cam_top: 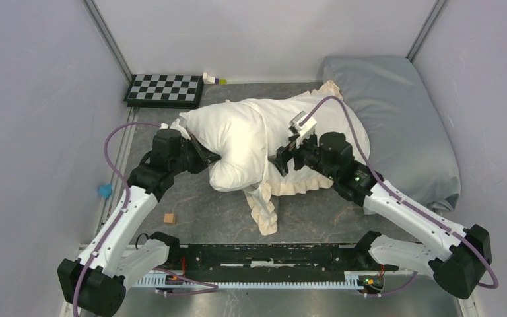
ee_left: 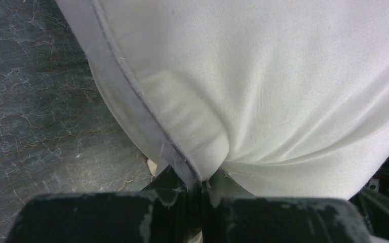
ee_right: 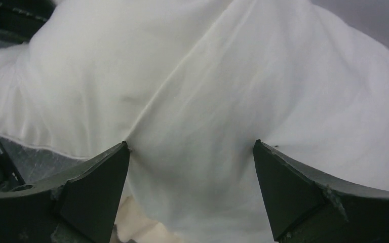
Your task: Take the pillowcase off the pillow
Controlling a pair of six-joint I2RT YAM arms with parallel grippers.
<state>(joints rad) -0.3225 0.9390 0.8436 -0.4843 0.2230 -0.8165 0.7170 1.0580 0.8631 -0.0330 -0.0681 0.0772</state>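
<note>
left pincer (ee_left: 201,189) clamped on the pillow (ee_left: 263,91) seam, right pincer (ee_right: 190,144) wide apart against it.

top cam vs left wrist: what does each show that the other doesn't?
Top only: the frilled pillowcase trailing toward the near edge, the grey pillow at the right wall, the checkerboard, a wooden block, and the right gripper at the white pillow's right side.
Left wrist only: the close-up of the left gripper, shut on the pillow's piped seam.
Both: the white pillow and the dark table.
</note>
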